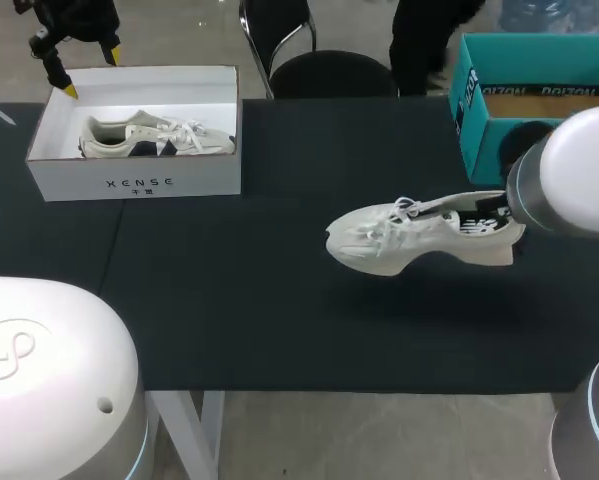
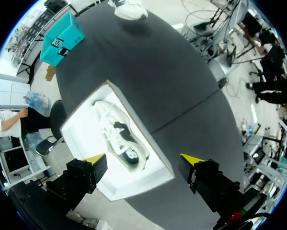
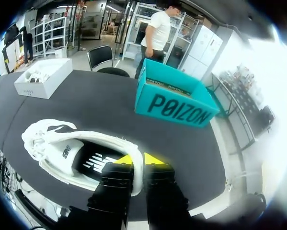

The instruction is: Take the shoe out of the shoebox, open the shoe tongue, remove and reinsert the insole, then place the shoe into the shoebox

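- White shoe (image 1: 409, 237), heel pinched in my right gripper (image 3: 134, 159), toe pointing toward my left side, apparently lifted.
- Teal shoebox (image 1: 474, 130) near the heel; left gripper (image 2: 143, 160) spread, well apart.

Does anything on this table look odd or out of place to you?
Only one thing: a white shoe seems to hang tilted over the table, pinched at its heel rim by the right gripper, while a second shoe lies in the white shoebox. Nothing looks spilled or damaged.

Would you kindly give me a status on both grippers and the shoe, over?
Left gripper open above white box holding second shoe. Right gripper shut on shoe at heel, over table. Teal box behind; nothing blocking.
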{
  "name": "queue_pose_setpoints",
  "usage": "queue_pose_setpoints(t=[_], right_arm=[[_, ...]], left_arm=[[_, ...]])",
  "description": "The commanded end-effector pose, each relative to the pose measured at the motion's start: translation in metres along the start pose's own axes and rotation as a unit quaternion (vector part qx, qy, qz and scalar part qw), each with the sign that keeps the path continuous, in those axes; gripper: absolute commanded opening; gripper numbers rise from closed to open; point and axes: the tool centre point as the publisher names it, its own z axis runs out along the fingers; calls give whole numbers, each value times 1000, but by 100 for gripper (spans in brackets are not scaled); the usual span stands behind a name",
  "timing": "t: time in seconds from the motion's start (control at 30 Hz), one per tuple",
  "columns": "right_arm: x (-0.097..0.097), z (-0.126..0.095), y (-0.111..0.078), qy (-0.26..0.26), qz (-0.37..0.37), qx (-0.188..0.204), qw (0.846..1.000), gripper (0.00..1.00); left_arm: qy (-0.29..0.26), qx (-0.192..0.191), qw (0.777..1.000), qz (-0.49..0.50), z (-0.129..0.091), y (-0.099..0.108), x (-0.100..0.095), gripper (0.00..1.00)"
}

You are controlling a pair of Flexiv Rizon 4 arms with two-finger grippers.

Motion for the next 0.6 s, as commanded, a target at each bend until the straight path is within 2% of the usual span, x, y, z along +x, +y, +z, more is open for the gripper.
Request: queue_pose_setpoints(t=[0.03, 0.33, 0.6], right_arm=[[12, 31, -1, 9, -4, -42, 999, 0], [41, 63, 7, 32, -24, -22, 999, 0], [53, 86, -2, 38, -3, 9, 999, 0]], left_arm=[[0, -1, 1000, 0, 0, 0, 1, 100], [0, -1, 1000, 0, 0, 0, 1, 100], [0, -1, 1000, 0, 0, 0, 1, 100]])
